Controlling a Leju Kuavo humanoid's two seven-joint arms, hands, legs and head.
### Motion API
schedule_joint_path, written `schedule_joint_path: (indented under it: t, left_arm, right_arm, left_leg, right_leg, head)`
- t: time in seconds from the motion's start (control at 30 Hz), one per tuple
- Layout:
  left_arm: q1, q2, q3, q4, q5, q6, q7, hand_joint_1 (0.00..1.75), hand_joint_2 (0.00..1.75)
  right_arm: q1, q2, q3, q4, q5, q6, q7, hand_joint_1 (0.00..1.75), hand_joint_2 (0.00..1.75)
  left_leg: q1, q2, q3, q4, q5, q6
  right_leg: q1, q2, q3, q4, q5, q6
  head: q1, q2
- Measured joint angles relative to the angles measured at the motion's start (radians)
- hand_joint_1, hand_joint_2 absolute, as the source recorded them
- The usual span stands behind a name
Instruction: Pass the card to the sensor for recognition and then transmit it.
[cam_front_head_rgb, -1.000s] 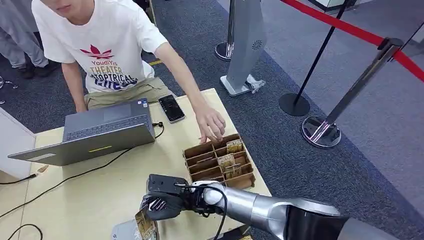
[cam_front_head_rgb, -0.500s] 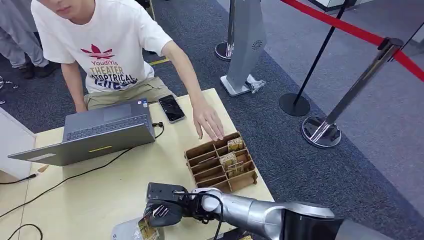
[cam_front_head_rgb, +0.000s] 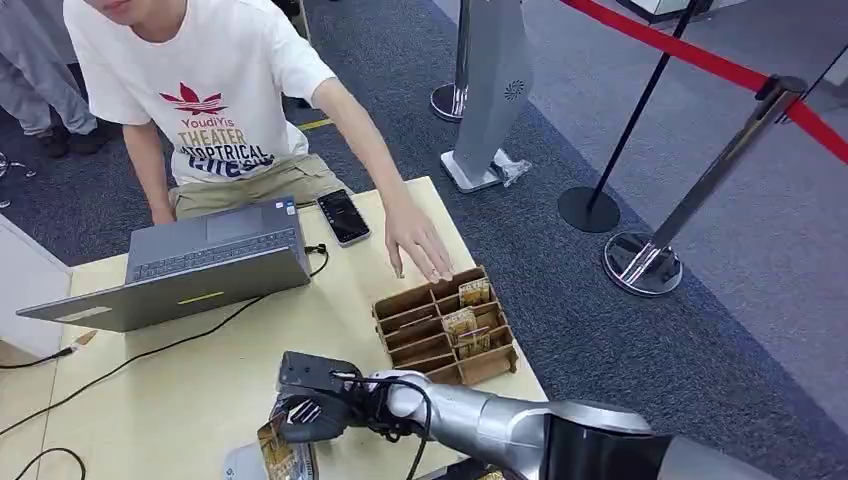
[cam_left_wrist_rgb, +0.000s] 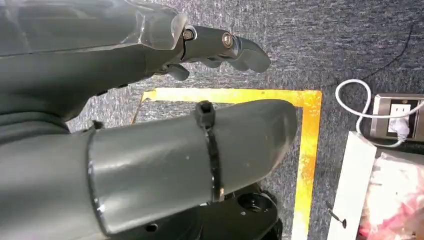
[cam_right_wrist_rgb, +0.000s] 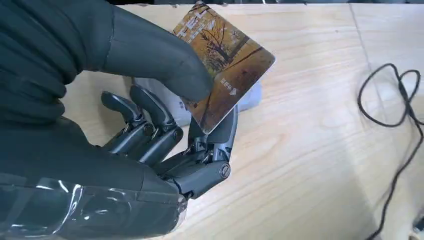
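Note:
My right hand (cam_front_head_rgb: 305, 410) (cam_right_wrist_rgb: 150, 125) pinches a brown patterned card (cam_right_wrist_rgb: 222, 65) (cam_front_head_rgb: 276, 452) between thumb and a finger. It holds the card just over the grey sensor (cam_front_head_rgb: 240, 466) (cam_right_wrist_rgb: 247, 100) at the table's near edge; the card hides most of the sensor. I cannot tell whether card and sensor touch. My left hand (cam_left_wrist_rgb: 215, 45) hangs beside my body over the carpet, its fingers loosely curled and holding nothing.
A cardboard divider box (cam_front_head_rgb: 447, 325) with more cards stands at the table's right side. A person's hand (cam_front_head_rgb: 418, 245) hovers at its far edge. A laptop (cam_front_head_rgb: 185, 270), a phone (cam_front_head_rgb: 343, 216) and black cables (cam_front_head_rgb: 150, 350) lie on the wooden table (cam_front_head_rgb: 180, 400). Stanchions (cam_front_head_rgb: 640, 260) stand to the right.
My right hand has carried the card a little to the left, over the sensor. The person's hand has stayed at the far edge of the box.

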Motion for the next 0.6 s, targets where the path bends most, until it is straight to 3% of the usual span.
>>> schedule_joint_path:
  t: [0.17,0.6]
  left_arm:
    - [0.000,0.000,-0.001,0.000,-0.005,0.000,0.001,0.00,0.00]
    - [0.000,-0.001,-0.001,0.000,0.004,0.010,0.013,0.00,0.00]
  right_arm:
    - [-0.001,0.000,-0.030,-0.003,0.012,-0.020,-0.007,1.75,1.75]
    - [-0.037,0.007,-0.029,-0.005,0.306,-0.119,0.032,1.75,1.75]
  left_leg:
    - [0.000,0.000,0.000,0.000,0.000,0.000]
    - [0.000,0.000,0.000,0.000,0.000,0.000]
  right_leg:
    - [0.000,0.000,0.000,0.000,0.000,0.000]
    - [0.000,0.000,0.000,0.000,0.000,0.000]
  head:
    - [0.000,0.000]
    - [0.000,0.000]
